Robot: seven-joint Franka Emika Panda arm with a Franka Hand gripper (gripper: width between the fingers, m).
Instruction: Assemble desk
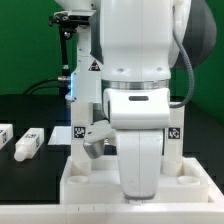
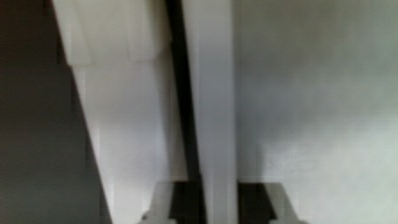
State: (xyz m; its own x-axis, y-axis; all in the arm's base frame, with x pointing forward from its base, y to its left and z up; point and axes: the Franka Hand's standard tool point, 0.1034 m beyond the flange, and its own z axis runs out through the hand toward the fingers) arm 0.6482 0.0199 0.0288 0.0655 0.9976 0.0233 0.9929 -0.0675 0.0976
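Your gripper point(image 1: 95, 140) is pinched shut, low beside an upright leg point(image 1: 80, 150) standing in the desk panel point(image 1: 80, 182), with a second leg point(image 1: 175, 140) upright toward the exterior view's right and loose legs point(image 1: 28, 143) lying on the black table point(image 1: 40, 115) before a green wall point(image 1: 30, 40).

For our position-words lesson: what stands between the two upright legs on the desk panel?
The robot's white arm, hanging down over the panel; the exterior view shows it.
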